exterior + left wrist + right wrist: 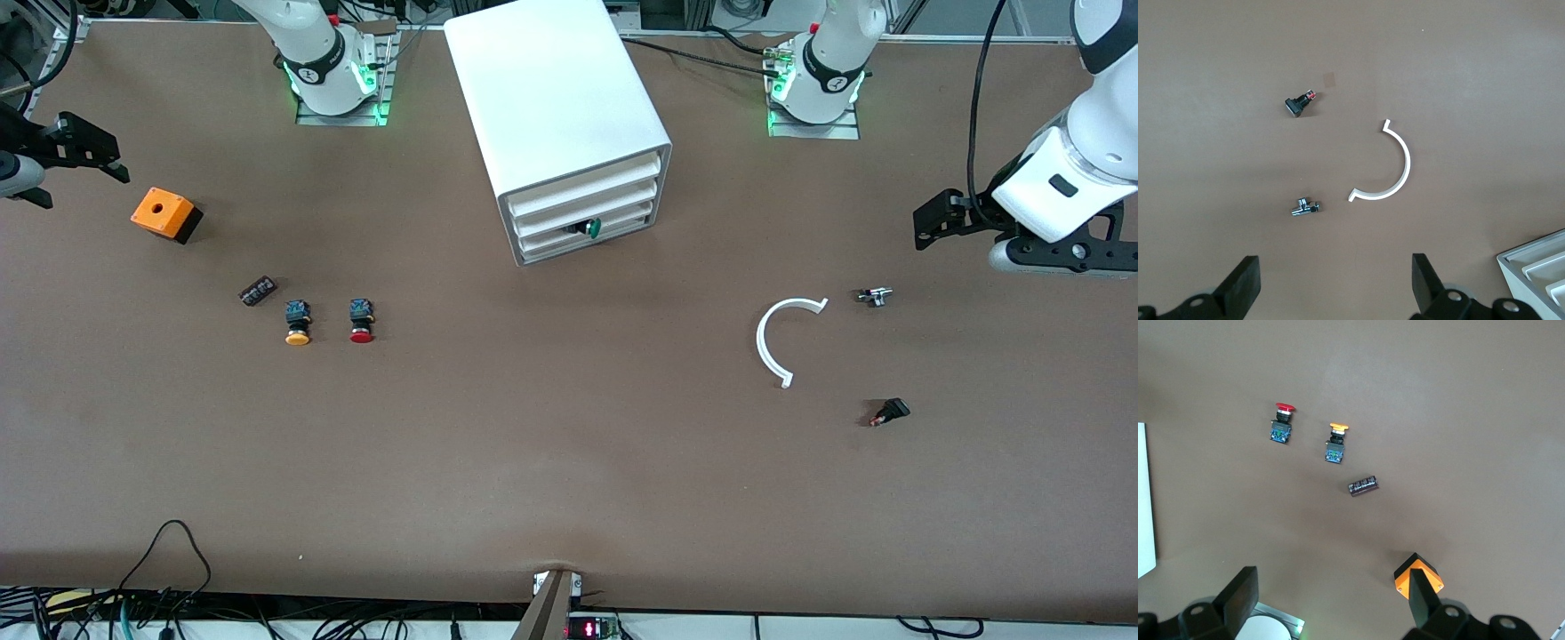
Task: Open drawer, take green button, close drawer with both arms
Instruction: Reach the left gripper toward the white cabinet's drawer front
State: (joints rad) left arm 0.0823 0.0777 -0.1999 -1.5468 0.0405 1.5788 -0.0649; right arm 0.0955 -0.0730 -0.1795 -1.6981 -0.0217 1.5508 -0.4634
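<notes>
Front view: left end effector [933, 222] and right end effector [71, 164] hover spread over table ends.

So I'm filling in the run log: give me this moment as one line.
drawer: shut | green button: inside drawer | left gripper: open, waiting over table | right gripper: open, over orange box

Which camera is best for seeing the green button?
The front view. It shows the green button poking out of the white cabinet's lowest drawer. The left wrist view catches only a corner of the cabinet, and the right wrist view only its edge; neither shows the button.
</notes>
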